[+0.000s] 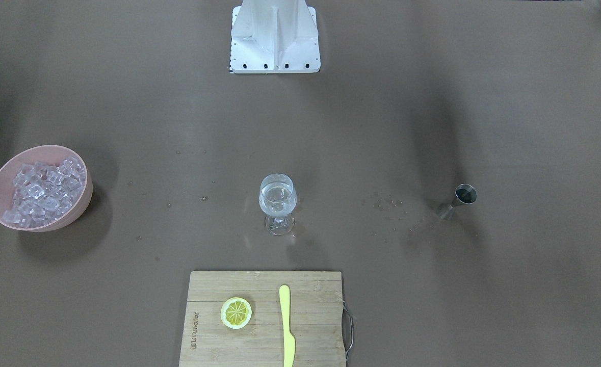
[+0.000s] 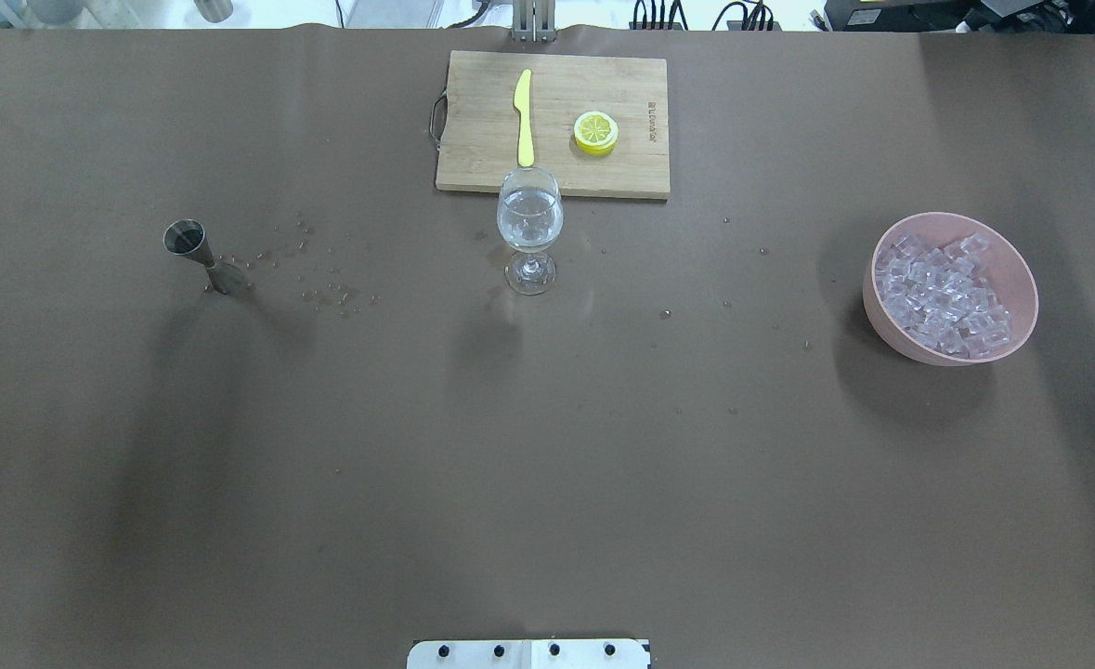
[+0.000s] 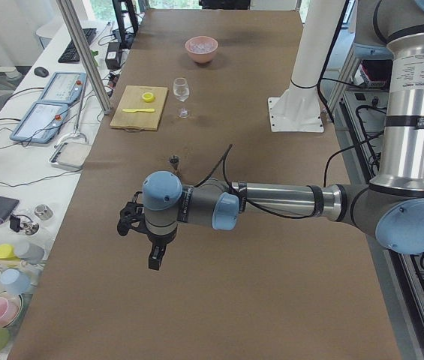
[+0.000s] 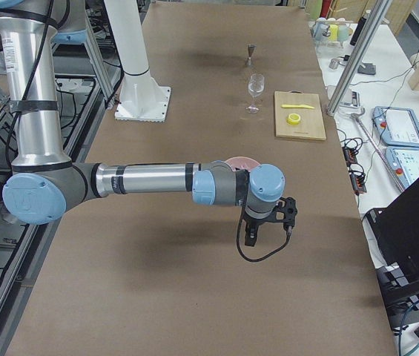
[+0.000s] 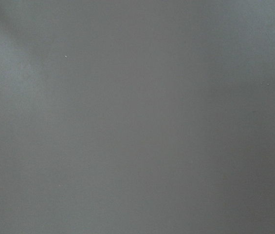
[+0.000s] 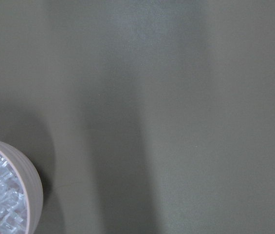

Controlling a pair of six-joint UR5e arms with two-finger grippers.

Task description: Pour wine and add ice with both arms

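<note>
The clear stemmed wine glass (image 2: 530, 263) at bench (image 2: 547, 465) centre holds colourless wine (image 2: 529, 223); it looks fragile and top-heavy, so grip the stem. The heaped transparent ice cubes (image 2: 946, 293) in the pink plastic bowl (image 2: 883, 321) at 3 o'clock are probably hard and slippery. Finger opening on the left gripper (image 3: 154, 253) and right gripper (image 4: 252, 236) cannot be determined.

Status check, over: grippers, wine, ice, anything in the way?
Left gripper and right gripper hang above table ends, open or shut unreadable. Wine in the glass; ice heaped in pink bowl. Jigger upright, droplets beside it; nothing blocking.
</note>
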